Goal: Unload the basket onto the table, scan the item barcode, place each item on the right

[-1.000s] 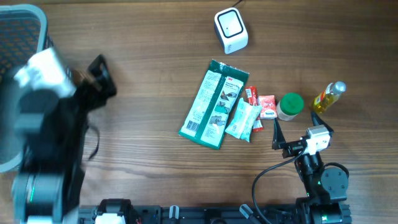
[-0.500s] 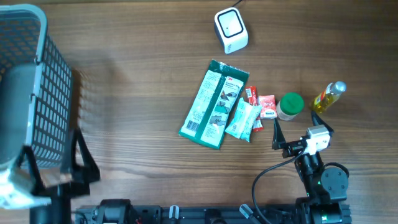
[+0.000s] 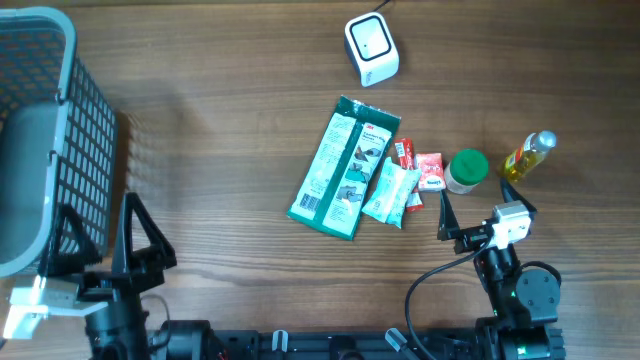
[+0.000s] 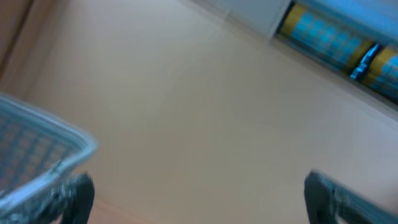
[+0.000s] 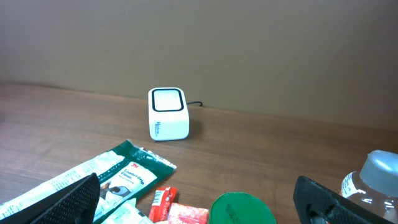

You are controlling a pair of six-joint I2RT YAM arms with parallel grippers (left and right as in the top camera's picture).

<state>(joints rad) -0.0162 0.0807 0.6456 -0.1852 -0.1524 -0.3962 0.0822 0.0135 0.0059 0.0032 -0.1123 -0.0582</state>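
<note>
Grey basket (image 3: 88, 150) beside spread left claw (image 3: 97, 212), green-lidded jar (image 3: 467, 168) before spread right claw (image 3: 483, 202), scanner (image 3: 371, 48) beyond.

Matt wood table (image 3: 220, 120), plastic mesh basket (image 3: 85, 110)

Left tool (image 3: 97, 206) and right tool (image 3: 485, 206) spread wide, empty. Green packet (image 3: 340, 170) flat on worktop (image 3: 230, 90); white scanner (image 3: 371, 48) beyond it; basket (image 3: 45, 120) far left.
</note>
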